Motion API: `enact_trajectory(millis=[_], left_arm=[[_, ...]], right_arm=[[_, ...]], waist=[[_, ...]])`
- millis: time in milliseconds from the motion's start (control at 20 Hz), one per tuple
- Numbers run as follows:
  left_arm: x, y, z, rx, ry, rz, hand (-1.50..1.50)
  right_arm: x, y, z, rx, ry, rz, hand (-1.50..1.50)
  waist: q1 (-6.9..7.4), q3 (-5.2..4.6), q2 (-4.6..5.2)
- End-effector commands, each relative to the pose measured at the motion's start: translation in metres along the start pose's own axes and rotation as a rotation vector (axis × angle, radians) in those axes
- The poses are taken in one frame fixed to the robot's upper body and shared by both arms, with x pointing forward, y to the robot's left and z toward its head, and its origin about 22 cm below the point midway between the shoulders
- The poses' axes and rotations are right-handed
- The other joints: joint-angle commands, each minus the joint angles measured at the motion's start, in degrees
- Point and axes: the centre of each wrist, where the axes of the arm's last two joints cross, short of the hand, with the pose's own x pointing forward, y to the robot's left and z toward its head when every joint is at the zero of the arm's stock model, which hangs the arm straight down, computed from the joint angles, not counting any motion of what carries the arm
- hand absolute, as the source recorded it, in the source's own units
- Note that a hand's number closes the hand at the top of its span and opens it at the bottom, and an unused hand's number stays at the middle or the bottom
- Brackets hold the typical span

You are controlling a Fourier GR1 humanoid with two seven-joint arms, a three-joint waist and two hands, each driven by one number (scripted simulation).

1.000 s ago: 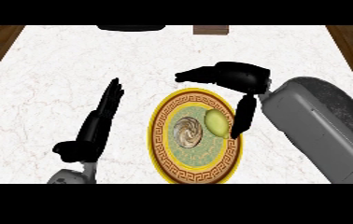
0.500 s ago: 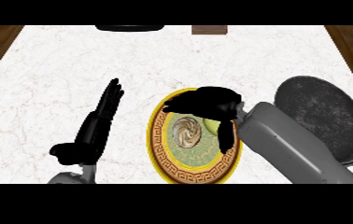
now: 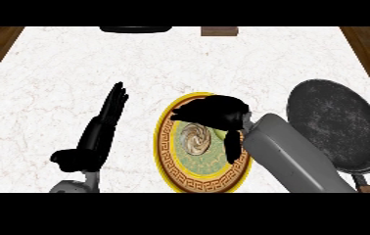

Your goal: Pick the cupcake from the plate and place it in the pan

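Black fingers of the right hand (image 3: pixel 213 112) curl over the plate (image 3: pixel 168 153) — cupcake partly hidden (grasp unclear); close squarely, lift straight up — then cross to the pan (image 3: pixel 332 126).

A swirl-topped cupcake (image 3: pixel 194 138) sits on the yellow, key-patterned plate (image 3: pixel 189 181) near the surface's front edge, partly hidden by the right hand (image 3: pixel 213 112), with the dark round pan (image 3: pixel 331 124) lying at the right edge.

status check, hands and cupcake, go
Right robot hand curled over the yellow-rimmed patterned plate, cupcake partly hidden. Left robot hand open, resting beside plate. Dark round pan right, path unobstructed.
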Motion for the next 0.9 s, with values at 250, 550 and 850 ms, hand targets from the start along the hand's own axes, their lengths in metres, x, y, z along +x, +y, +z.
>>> enact_trajectory(millis=[250,550,850], left_arm=[[0.005,0.002,0.014,-0.009,0.009,-0.014,0.00],[-0.022,-0.003,0.002,-0.010,0.010,0.001,0.00],[0.004,-0.004,-0.001,-0.007,-0.001,-0.008,0.00]], right_arm=[[-0.009,0.033,-0.034,-0.027,-0.004,-0.046,-1.50],[-0.010,0.025,-0.038,0.012,0.013,-0.041,-1.50],[-0.015,0.058,-0.059,0.134,0.022,0.044,1.50]], waist=[[0.47,0.02,0.06],[0.00,-0.01,0.05],[0.43,0.02,0.13]])
